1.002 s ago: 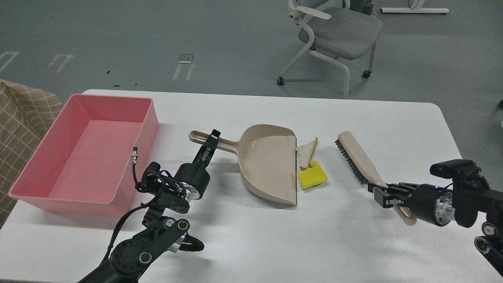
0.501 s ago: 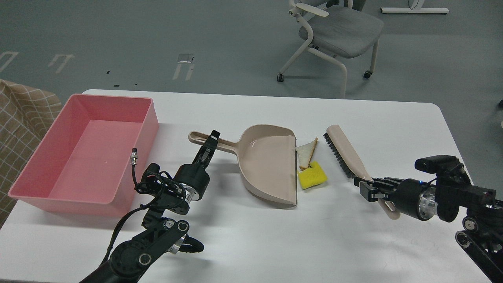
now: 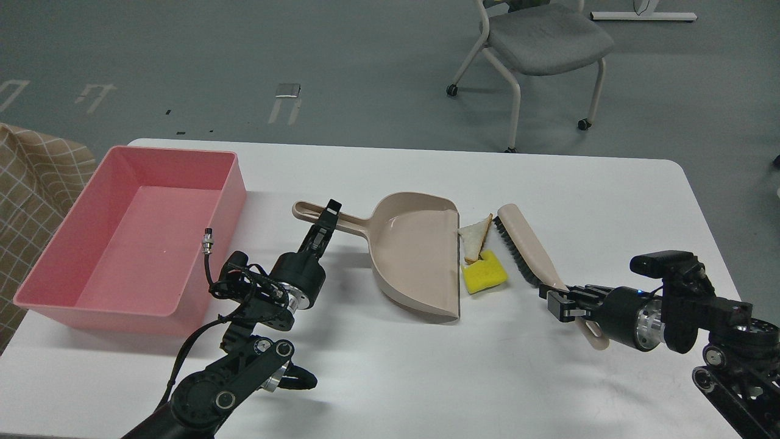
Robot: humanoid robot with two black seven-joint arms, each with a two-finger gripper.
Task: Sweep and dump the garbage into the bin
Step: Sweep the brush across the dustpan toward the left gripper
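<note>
The garbage lies just right of the beige dustpan's open edge: a triangular bread slice and below it a yellow sponge block. My left gripper is shut on the dustpan's handle; the pan rests flat on the table. My right gripper is shut on the handle of the beige brush, whose black bristles face left, almost touching the sponge and close to the bread. The pink bin stands empty at the table's left.
The white table reaches its right edge near my right arm. A grey wheeled chair stands on the floor behind the table. A checked tan cloth lies left of the bin.
My right gripper has carried the brush leftward toward the garbage, closing the gap to the sponge. The chair behind has rolled right. The left arm, dustpan and garbage have not moved.
</note>
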